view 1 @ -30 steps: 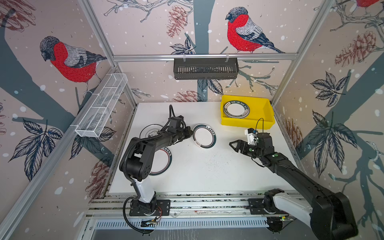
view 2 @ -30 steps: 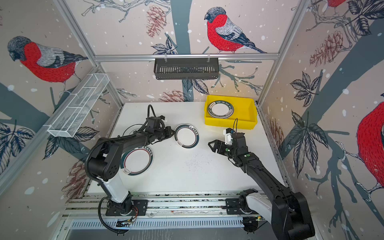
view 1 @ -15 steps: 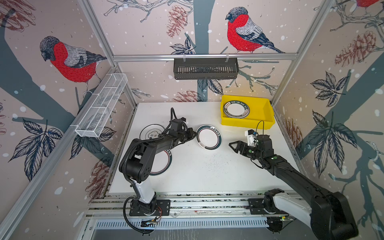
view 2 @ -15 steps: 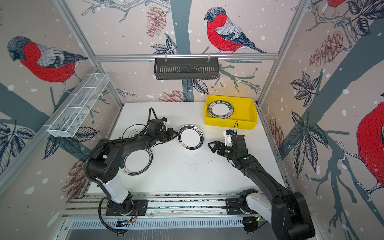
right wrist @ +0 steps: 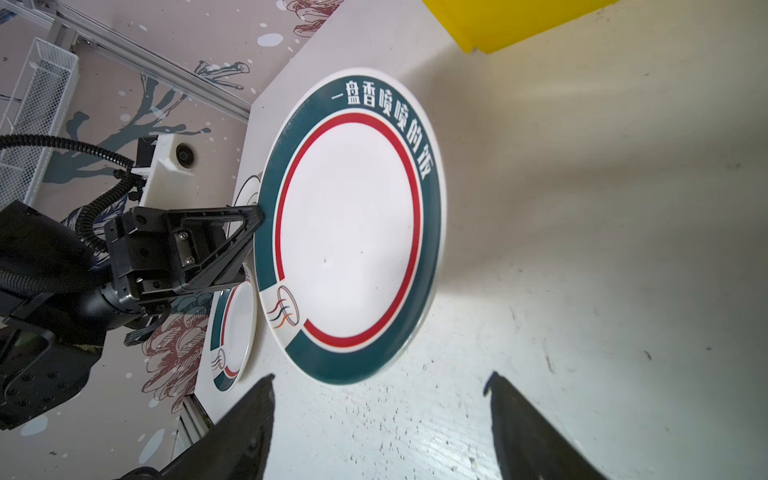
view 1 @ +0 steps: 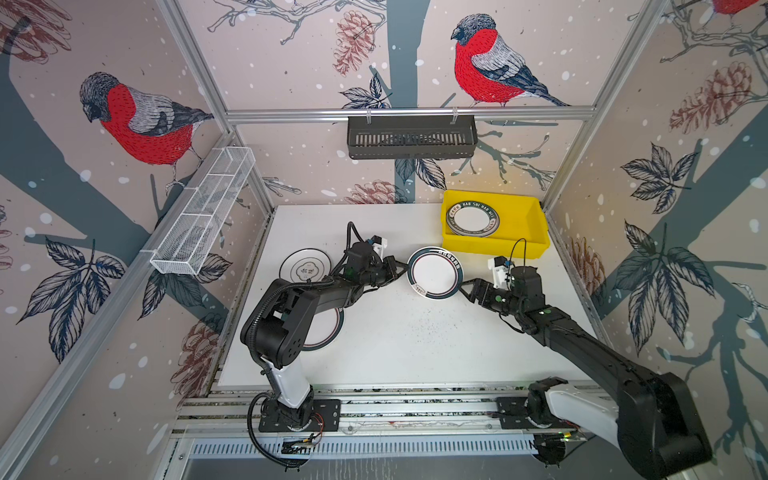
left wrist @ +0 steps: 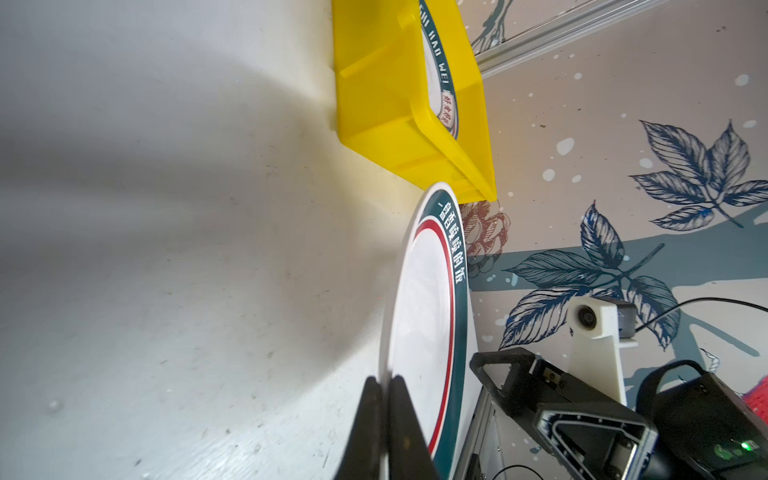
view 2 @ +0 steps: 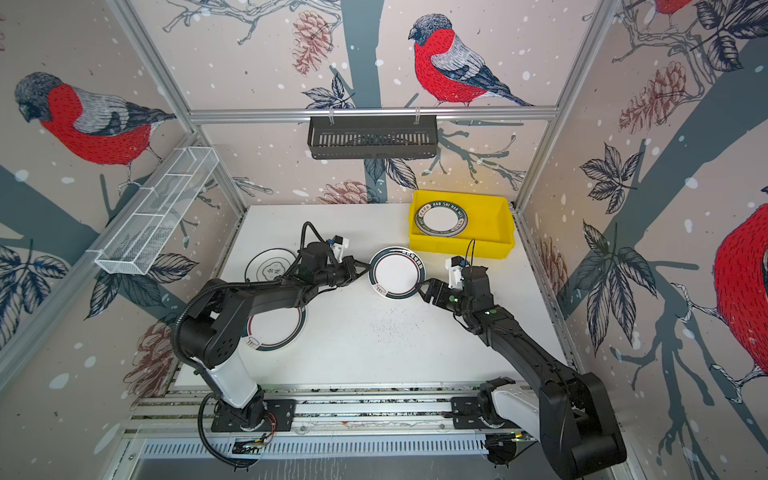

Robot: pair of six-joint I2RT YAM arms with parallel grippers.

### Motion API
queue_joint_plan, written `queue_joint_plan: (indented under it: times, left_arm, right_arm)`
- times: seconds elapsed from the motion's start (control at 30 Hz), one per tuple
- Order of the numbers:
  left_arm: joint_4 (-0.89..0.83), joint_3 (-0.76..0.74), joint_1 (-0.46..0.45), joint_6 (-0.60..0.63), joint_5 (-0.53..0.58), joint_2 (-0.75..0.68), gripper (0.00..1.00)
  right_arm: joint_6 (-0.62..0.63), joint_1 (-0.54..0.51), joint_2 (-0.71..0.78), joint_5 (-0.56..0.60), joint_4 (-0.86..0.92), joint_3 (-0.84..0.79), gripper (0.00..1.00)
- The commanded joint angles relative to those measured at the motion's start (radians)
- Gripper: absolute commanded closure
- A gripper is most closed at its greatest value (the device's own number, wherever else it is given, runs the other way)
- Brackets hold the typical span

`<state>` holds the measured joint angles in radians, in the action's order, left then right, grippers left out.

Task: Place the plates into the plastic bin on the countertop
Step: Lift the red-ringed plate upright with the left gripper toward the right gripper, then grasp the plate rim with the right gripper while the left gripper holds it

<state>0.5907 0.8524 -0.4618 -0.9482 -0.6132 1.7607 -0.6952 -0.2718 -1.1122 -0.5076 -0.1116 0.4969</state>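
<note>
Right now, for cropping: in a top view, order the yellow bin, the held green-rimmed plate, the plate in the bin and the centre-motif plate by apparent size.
1. Yellow bin.
2. Held green-rimmed plate, raised nearer the camera, so unsure.
3. Plate in the bin and centre-motif plate: alike.

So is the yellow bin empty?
No, not empty. A green-rimmed plate lies inside the bin, at its left end in both top views. The right part of its floor looks bare.

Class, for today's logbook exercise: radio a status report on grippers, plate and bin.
Left gripper shut on rim of green-rimmed plate. Right gripper open at its opposite edge. Yellow bin holds a lettered plate; nothing blocks it.
</note>
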Motion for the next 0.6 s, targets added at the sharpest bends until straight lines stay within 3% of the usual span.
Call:
queue_joint_plan:
  times: [0.0, 0.17, 0.4, 0.57]
  left_arm:
    - [0.238, -0.011, -0.016, -0.111, -0.062, 0.010, 1.00]
    - [0.311, -0.025, -0.038, -0.137, -0.082, 0.027, 1.00]
    - [0.345, -0.055, -0.058, -0.139, -0.079, 0.024, 1.00]
    - [0.376, -0.070, -0.061, -0.157, -0.082, 0.037, 1.00]
  right_arm:
    - [-0.019, 0.000, -0.008, -0.011, -0.048, 0.016, 0.26]
    - [-0.026, 0.002, -0.001, 0.000, -0.072, 0.023, 0.41]
    - [-0.053, 0.005, 0.003, 0.020, -0.097, 0.041, 0.77]
    - [-0.068, 0.004, -0.005, 0.019, -0.100, 0.046, 0.85]
